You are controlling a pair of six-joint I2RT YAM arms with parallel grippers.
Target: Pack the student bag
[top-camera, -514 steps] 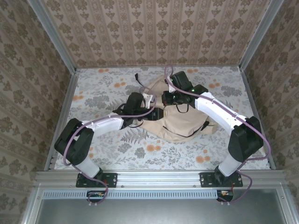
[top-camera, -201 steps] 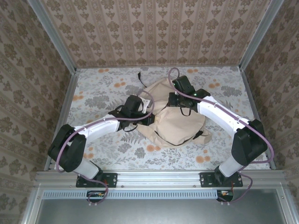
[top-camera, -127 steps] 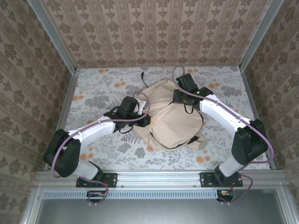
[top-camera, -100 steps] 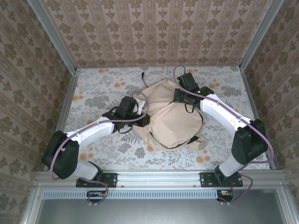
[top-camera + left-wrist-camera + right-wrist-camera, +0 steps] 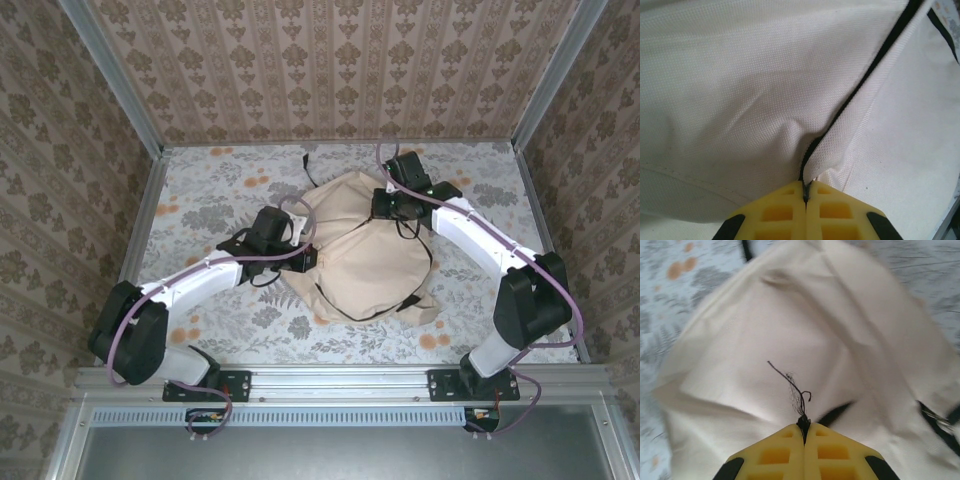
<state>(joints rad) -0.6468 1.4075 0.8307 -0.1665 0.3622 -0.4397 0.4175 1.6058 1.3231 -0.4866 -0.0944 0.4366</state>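
left claw (image 5: 805,189), right claw (image 5: 804,429) — clamped on student bag (image 5: 365,255)

student bag (image 5: 365,262) on floral table (image 5: 215,190)

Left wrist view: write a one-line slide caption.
Left gripper pinches shut on the student bag at its dark zipper, cream fabric puckered around it.

Beige student bag (image 5: 360,255), lying flat, mid-table
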